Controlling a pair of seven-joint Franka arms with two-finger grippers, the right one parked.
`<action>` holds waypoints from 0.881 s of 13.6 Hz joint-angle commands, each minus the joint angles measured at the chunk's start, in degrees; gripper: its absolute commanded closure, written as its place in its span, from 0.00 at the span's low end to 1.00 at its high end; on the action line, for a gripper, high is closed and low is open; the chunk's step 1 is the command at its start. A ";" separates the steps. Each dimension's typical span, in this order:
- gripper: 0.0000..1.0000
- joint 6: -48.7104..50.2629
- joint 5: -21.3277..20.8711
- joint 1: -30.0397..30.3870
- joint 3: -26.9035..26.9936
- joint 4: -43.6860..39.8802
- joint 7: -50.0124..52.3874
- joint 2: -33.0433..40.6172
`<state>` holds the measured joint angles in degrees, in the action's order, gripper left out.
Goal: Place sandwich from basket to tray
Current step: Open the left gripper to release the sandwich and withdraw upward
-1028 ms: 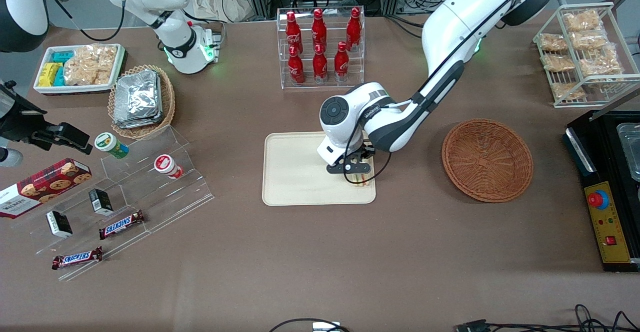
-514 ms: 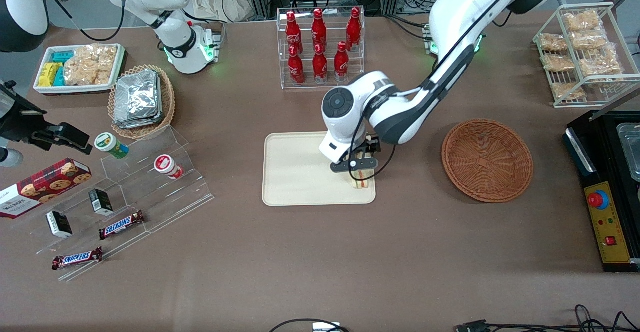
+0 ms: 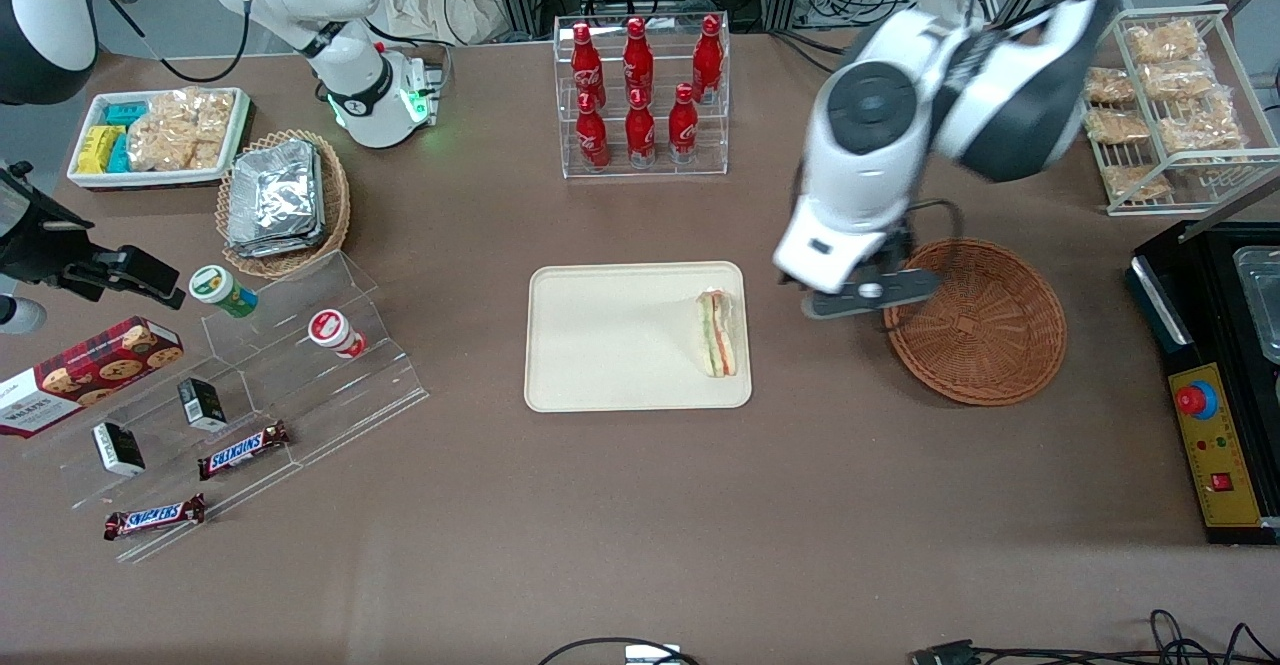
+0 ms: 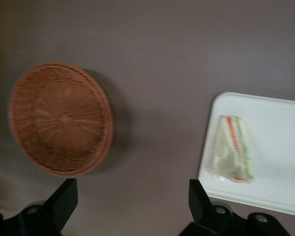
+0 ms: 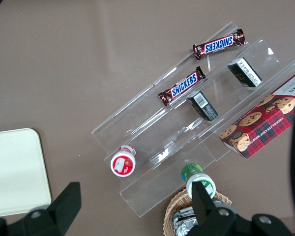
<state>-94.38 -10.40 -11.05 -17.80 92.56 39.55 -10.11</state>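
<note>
brown tabletop (image 3: 640, 505): sandwich (image 3: 718, 333) lies on the tray (image 3: 600, 345); gripper (image 3: 868, 297), fingers (image 4: 64, 199) spread and empty, hangs between tray and basket (image 3: 975, 320).

The gripper (image 3: 868, 297), raised above the counter between tray (image 3: 600, 385) and basket (image 3: 990, 365), covers part of the basket's rim in the front view. In the left wrist view the tray (image 4: 285, 147) is cut off at the edge, and the basket (image 4: 59, 118) and sandwich (image 4: 232, 150) are blurred.
</note>
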 commanded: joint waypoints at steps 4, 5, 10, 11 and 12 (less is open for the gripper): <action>0.00 -2.30 4.43 -0.73 17.25 11.92 -12.36 13.52; 0.00 -2.30 4.43 -0.64 19.19 12.11 -14.39 14.32; 0.00 -2.39 9.17 -0.56 28.86 11.76 -29.15 15.56; 0.00 -2.22 9.17 -0.47 28.96 11.33 -31.00 15.56; 0.00 -1.43 9.17 -0.47 28.96 9.93 -31.20 15.03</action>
<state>-95.81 -2.08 -10.96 11.01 102.95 10.17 4.21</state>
